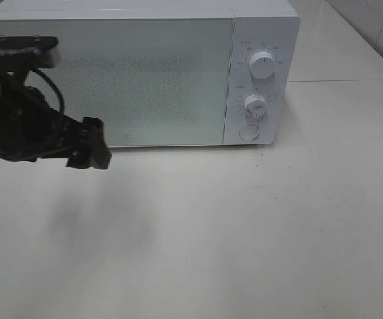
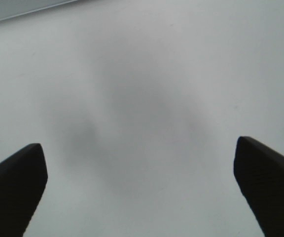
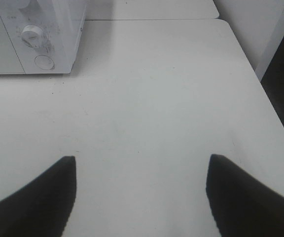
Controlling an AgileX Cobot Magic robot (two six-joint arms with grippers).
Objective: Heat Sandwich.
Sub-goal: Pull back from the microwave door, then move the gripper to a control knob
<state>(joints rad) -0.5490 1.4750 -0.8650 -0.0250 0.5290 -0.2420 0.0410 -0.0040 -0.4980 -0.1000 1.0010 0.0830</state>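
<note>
A white microwave (image 1: 145, 73) stands at the back of the table with its door shut. Its lower knob and round button also show in the right wrist view (image 3: 31, 37). The sandwich and its pink plate are out of view in every frame. My left gripper (image 1: 92, 149) hovers above the table in front of the microwave's left part. In the left wrist view it (image 2: 139, 182) is open and empty over bare table. My right gripper (image 3: 139, 197) is open and empty above the table, to the right of the microwave; it is outside the exterior high view.
The white table (image 1: 245, 226) stretches across the front and right. Its right edge (image 3: 260, 84) drops off beside a dark floor. A second white table surface (image 1: 351, 46) lies behind the microwave at the right.
</note>
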